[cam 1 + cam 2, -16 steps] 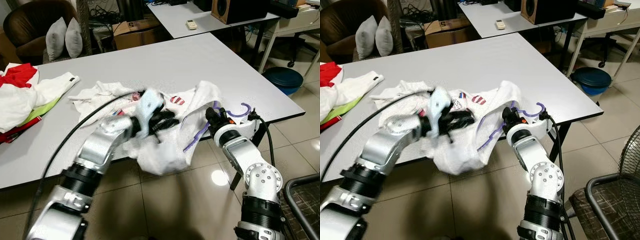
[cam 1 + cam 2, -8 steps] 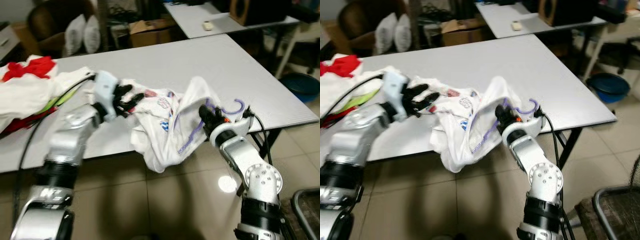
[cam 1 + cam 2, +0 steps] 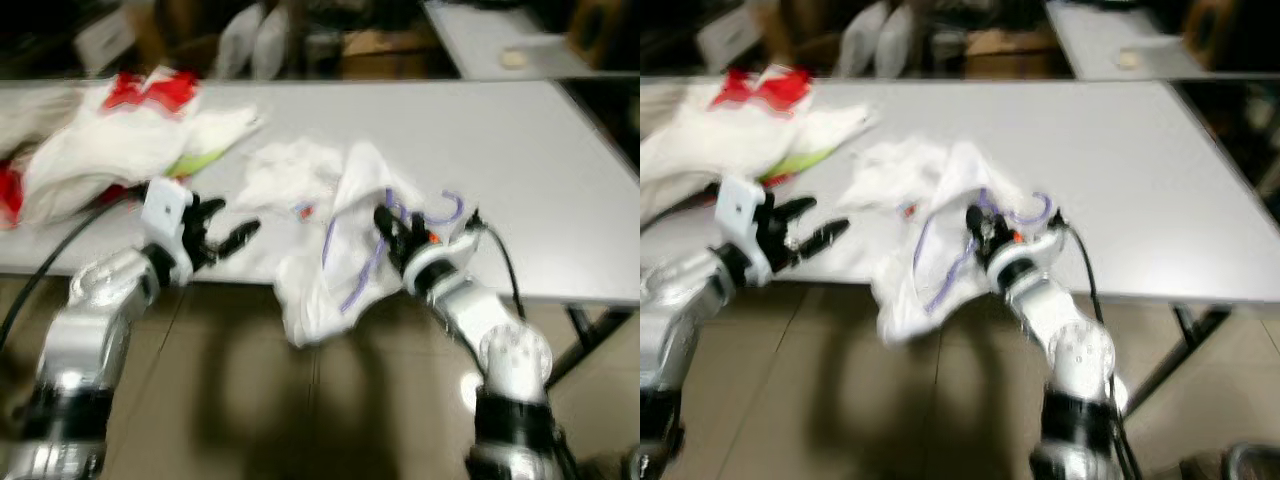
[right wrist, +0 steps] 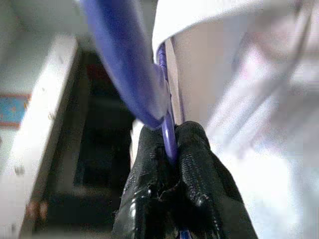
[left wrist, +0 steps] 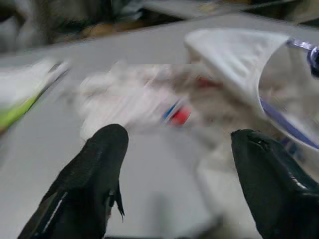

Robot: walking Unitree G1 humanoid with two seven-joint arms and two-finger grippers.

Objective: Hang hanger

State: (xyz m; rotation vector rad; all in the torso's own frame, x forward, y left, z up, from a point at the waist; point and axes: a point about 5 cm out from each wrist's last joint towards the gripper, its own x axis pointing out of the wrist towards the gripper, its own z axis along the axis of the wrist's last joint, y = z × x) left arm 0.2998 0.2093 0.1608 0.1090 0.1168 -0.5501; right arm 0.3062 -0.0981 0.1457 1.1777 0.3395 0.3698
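A purple hanger (image 3: pixel 450 206) is held up over the front edge of the grey table (image 3: pixel 540 170), with a white printed garment (image 3: pixel 315 270) draped over it and sagging below the edge. My right gripper (image 3: pixel 391 226) is shut on the hanger's thin purple wire (image 4: pixel 167 130), which runs between its two black fingertips (image 4: pixel 197 164). My left gripper (image 3: pixel 226 236) stands open and holds nothing, apart from the garment on its right, just off the table's front edge. In the left wrist view its black fingers (image 5: pixel 94 179) frame the crumpled garment (image 5: pixel 149 99) ahead. All views are blurred.
A pile of white, red and green clothes (image 3: pixel 110 140) lies on the table's left part. Behind stand two grey cushions (image 3: pixel 258 30) and a second table with a remote (image 3: pixel 513 58). Tiled floor (image 3: pixel 250 400) lies below the front edge.
My left gripper has let go of the garment and drawn back to the left. The right gripper still holds the hanger. The camera has shifted and the picture has blurred.
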